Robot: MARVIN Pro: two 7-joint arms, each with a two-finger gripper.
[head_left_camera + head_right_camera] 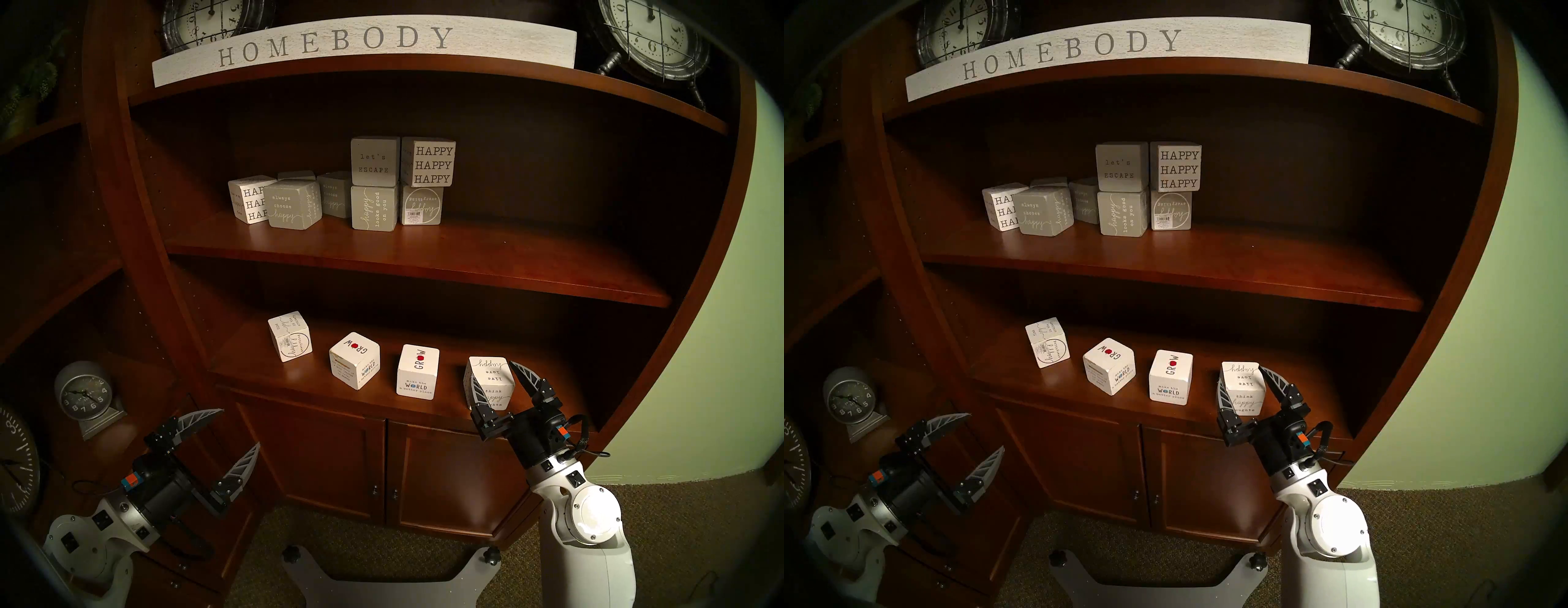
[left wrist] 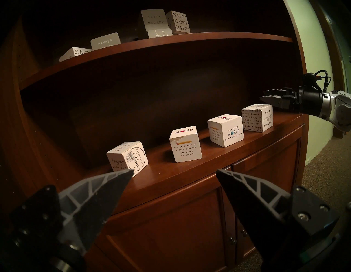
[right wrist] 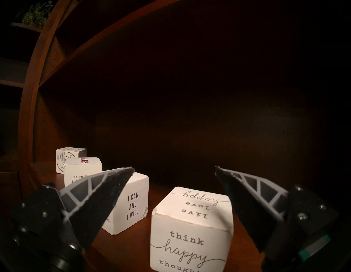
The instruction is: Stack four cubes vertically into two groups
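Note:
Four white cubes stand in a row on the lower shelf (image 1: 424, 418). From left: a circled "happy" cube with barcode (image 1: 290, 342) (image 2: 127, 158), a turned "GROW" cube (image 1: 354, 366) (image 2: 185, 145), a second "GROW" cube (image 1: 418, 371) (image 3: 131, 205), and a "think happy thoughts" cube (image 1: 490, 382) (image 1: 1243, 388) (image 3: 191, 228). My right gripper (image 1: 492, 370) (image 3: 174, 168) is open, one finger on each side of the "think happy thoughts" cube near its top, and does not grip it. My left gripper (image 1: 239, 428) (image 2: 175, 171) hangs open and empty, low and left of the shelf front.
The upper shelf (image 1: 424, 263) carries grey and white lettered blocks (image 1: 375, 208), some stacked in twos, and overhangs the cubes. A "HOMEBODY" sign (image 1: 335, 44) and clocks sit higher. Cabinet doors (image 1: 322, 458) lie below the lower shelf. A small clock (image 1: 85, 397) stands at the left.

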